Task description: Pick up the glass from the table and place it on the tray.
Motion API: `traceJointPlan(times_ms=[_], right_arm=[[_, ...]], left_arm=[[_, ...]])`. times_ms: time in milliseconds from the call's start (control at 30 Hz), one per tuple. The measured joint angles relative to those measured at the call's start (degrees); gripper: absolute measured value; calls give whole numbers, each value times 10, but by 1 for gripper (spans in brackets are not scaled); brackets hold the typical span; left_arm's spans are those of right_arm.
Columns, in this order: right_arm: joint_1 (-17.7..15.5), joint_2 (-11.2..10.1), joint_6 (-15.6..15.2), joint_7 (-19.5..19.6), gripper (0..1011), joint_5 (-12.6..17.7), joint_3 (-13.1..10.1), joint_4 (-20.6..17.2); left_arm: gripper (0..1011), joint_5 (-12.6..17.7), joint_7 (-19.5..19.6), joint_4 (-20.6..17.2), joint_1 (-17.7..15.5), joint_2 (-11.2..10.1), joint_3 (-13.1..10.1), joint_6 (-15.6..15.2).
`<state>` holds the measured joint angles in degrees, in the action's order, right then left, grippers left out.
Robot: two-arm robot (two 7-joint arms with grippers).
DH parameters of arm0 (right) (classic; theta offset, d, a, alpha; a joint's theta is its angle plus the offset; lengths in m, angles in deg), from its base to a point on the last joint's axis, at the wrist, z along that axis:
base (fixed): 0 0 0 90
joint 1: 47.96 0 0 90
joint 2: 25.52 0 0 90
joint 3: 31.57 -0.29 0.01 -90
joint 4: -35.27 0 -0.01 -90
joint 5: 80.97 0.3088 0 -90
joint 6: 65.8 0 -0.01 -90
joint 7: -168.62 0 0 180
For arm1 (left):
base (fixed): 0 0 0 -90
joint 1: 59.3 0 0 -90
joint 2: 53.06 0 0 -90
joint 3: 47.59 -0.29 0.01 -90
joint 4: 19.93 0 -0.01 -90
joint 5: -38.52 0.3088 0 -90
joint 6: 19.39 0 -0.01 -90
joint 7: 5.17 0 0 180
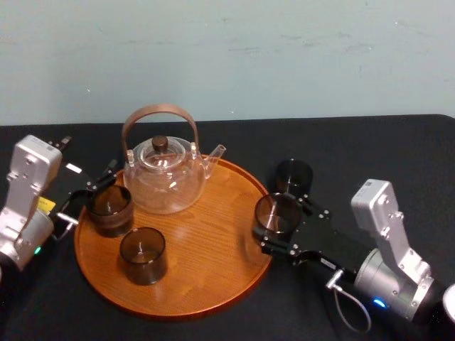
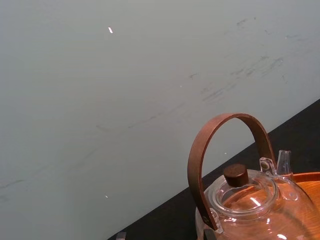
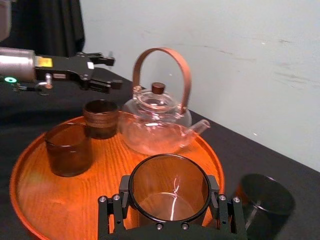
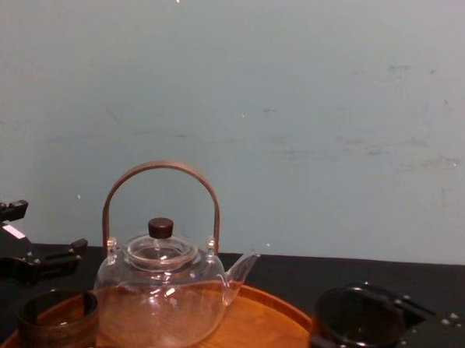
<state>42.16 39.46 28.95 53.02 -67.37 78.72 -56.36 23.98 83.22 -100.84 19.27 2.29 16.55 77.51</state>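
Note:
The round wooden tray lies mid-table with a glass teapot on its far side. My right gripper is shut on a dark smoky glass, holding it upright over the tray's right rim. The right wrist view shows that glass clamped between the fingers, over the tray's near edge. Another dark glass stands on the black table just beyond. My left gripper hangs open at the tray's left rim with nothing in it.
Two more dark glasses stand on the tray's left part, one close to the left gripper, the other nearer the front. The teapot's tall brown handle rises above them. A pale wall closes off the table's far edge.

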Motion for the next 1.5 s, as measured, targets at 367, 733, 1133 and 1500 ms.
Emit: traceJointPlan(times_ms=[367,733,1133,1500], right_arm=[[32,19,0,-15,906,-12,40,19],[70,47,-4,-25,906,-18,77,60],[96,69,-3,-36,906,-18,104,102],[107,79,-7,-38,906,-22,122,128]], left_arm=[[1001,0,0,0,0,0,0,0],[1001,0,0,0,0,0,0,0],[1001,0,0,0,0,0,0,0],[1002,0,0,0,0,0,0,0]])
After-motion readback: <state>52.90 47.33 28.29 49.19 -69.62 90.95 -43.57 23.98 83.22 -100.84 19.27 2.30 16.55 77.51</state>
